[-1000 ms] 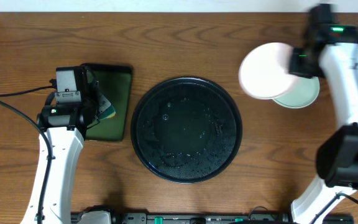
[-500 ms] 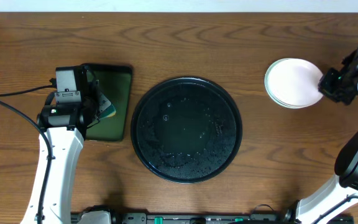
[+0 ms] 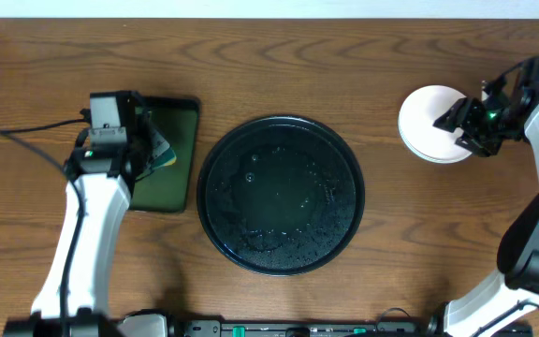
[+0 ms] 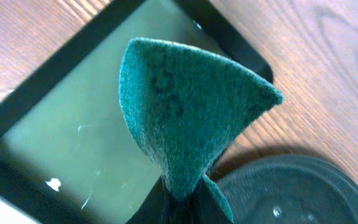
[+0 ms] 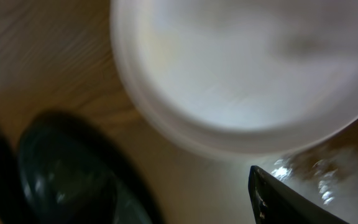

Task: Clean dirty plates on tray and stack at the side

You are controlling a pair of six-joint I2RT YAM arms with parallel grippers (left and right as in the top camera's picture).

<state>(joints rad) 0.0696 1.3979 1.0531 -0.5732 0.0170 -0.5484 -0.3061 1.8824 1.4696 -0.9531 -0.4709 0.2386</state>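
At the stacked plates' right rim, the right end effector hovers released

Brown wood-grain table, top fully in overhead view. Three items sit directly on it.

Green tray: dark, rectangular, flat on the wood, directly under the left gripper jaws. In the left wrist view its pale green floor fills the space behind the jaws.

Black tray: large, round, glossy, raised rim, water droplets on its floor. It sits between the two sets of jaws, just beside the green tray and nearer the left jaws, well apart from the right ones.

Plates: small round stack on bare wood, white one on top, its near edge right under the right gripper jaws. Clear of the black tray.
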